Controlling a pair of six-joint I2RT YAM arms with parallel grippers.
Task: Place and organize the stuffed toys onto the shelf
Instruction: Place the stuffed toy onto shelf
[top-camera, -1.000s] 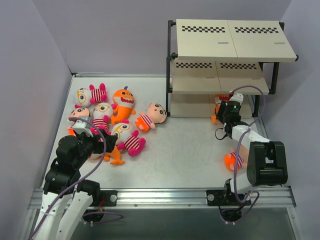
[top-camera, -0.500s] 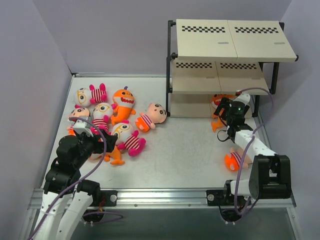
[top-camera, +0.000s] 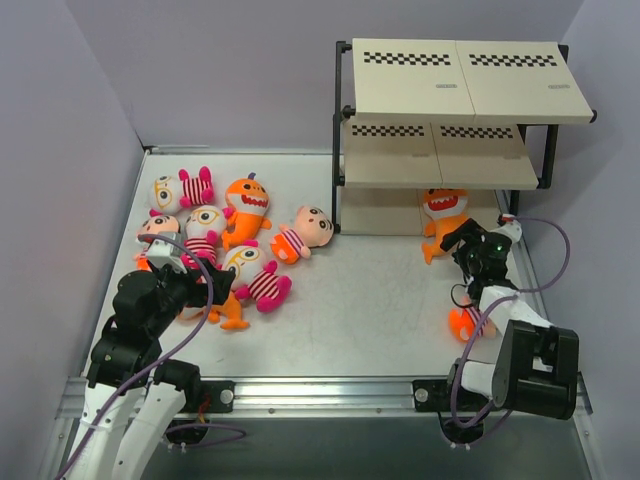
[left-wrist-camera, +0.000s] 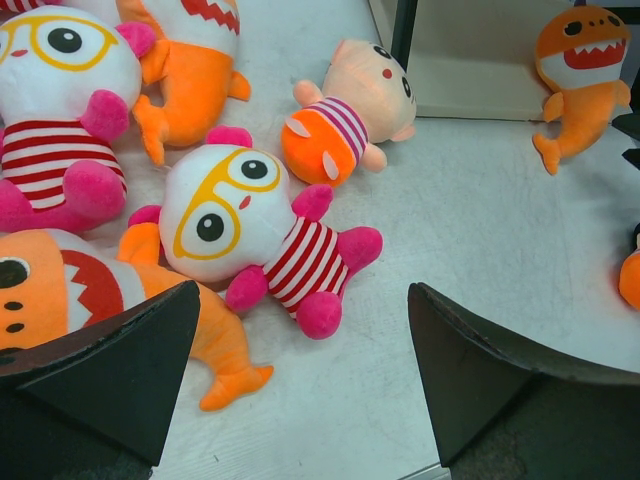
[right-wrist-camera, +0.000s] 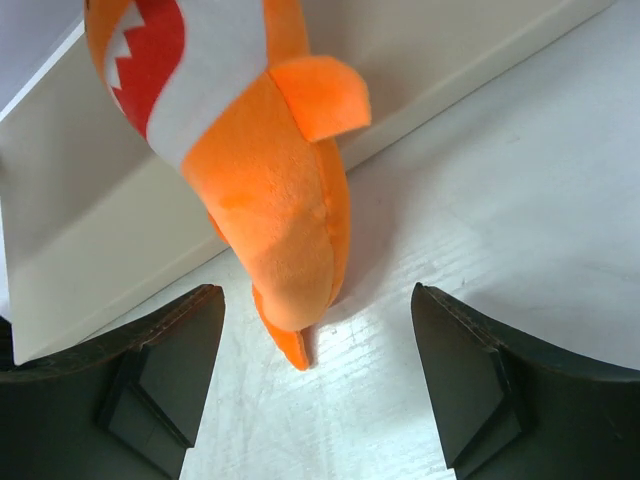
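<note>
- My right gripper (right-wrist-camera: 312, 292) is spread wide and holds nothing; both fingers flank bare table (right-wrist-camera: 520, 200)
- The nearest shark (right-wrist-camera: 265, 170) lies dead ahead of those fingers, just beyond the tips and apart from them
- Its long axis runs away from me, with the tail tip down on the table near my fingers and the head up toward the shelf (top-camera: 455, 80)
- It leans at the front of the lowest board (top-camera: 385, 212); I cannot tell whether it sits on the board or only against it
- My left gripper (left-wrist-camera: 300, 300) is also spread and empty, hovering over the pile at the table's left, well apart from the shelf
- Judgement: the right arm is far nearer, so any nudge or re-grip of this shark falls to it, closing across the body, not along it
- A striped doll (top-camera: 468, 320) lies close by the right arm's base, another candidate for the same arm
- The top view shows the shark's place against all three tiers; the right wrist view shows its mouth, belly and tail
- The left wrist view shows a glasses toy (left-wrist-camera: 235, 215) just ahead of my left fingers, and a second shark (left-wrist-camera: 90, 300) partly under the left finger, a detail the top view hides behind the arm
</note>
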